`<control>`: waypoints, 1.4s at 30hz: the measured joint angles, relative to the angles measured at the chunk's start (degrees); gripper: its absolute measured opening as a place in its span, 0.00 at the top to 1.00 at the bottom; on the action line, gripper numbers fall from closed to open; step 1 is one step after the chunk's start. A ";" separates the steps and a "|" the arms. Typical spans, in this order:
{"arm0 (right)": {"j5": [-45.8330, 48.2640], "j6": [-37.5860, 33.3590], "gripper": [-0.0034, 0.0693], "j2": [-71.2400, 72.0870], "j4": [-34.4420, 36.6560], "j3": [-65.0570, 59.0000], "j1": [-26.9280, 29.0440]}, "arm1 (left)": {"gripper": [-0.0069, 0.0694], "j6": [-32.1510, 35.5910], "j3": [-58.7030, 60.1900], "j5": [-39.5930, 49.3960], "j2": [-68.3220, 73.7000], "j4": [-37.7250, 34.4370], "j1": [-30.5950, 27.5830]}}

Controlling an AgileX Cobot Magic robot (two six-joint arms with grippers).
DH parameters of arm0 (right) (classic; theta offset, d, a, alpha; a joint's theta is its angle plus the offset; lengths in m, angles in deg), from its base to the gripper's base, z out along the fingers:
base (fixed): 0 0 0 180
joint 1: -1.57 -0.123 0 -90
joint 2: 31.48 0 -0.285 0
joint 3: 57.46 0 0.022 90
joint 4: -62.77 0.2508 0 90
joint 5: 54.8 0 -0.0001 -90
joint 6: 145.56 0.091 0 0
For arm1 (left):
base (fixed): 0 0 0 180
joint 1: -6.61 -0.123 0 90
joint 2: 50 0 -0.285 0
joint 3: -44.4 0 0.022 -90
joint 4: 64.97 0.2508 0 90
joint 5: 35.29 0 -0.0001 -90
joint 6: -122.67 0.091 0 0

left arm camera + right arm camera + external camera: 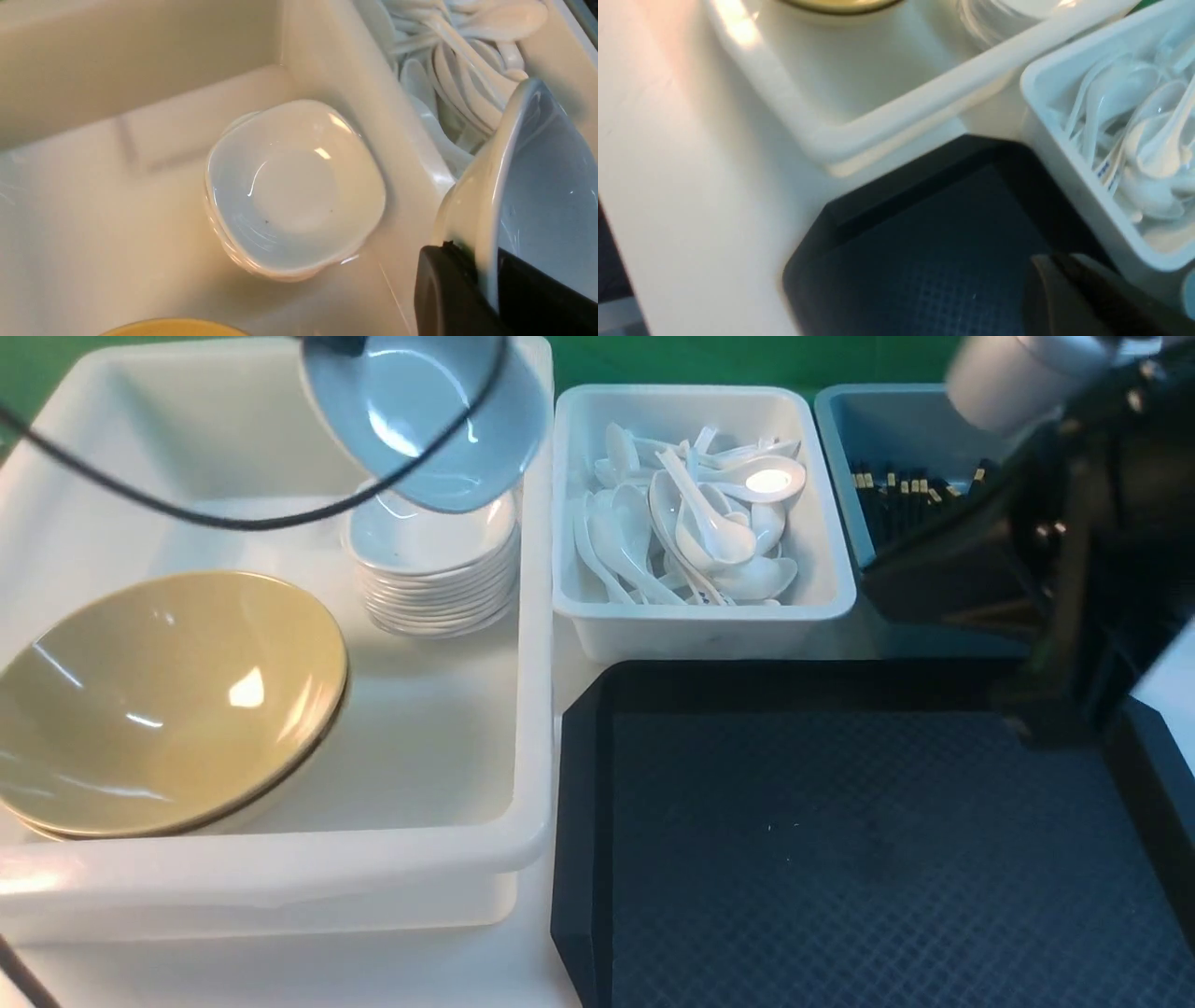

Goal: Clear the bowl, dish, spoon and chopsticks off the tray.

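White dish (425, 415) clamped in left gripper (486, 280), above stacked dishes (434, 588).

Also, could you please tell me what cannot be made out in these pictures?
Right gripper: right wrist view, only a blurred dark tip at the frame edge; open or shut unclear.
Chopsticks: front view, the blurred right arm covers most of their tub.
Left gripper: front view, cut off by the top edge above the dish.
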 joint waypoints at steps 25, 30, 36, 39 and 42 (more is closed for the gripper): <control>6.13 -0.04 0.85 -2.03 0.17 0.27 0.00 | 0.18 7.82 8.69 -21.50 15.79 -8.34 -5.00; 7.23 -0.10 0.85 -2.03 0.17 0.27 0.00 | 0.12 7.50 4.49 -14.67 13.56 -3.67 -4.95; 7.52 -0.17 0.84 -2.03 0.17 0.27 0.00 | 0.42 3.95 -1.31 -2.73 6.37 4.92 -2.87; 7.41 -0.17 0.83 -2.03 0.17 0.27 0.00 | 0.64 4.12 -1.76 1.31 0.95 11.75 0.66; 7.41 -0.17 0.83 -2.03 0.17 0.27 0.00 | 0.86 3.89 -1.77 7.16 -6.05 17.15 5.70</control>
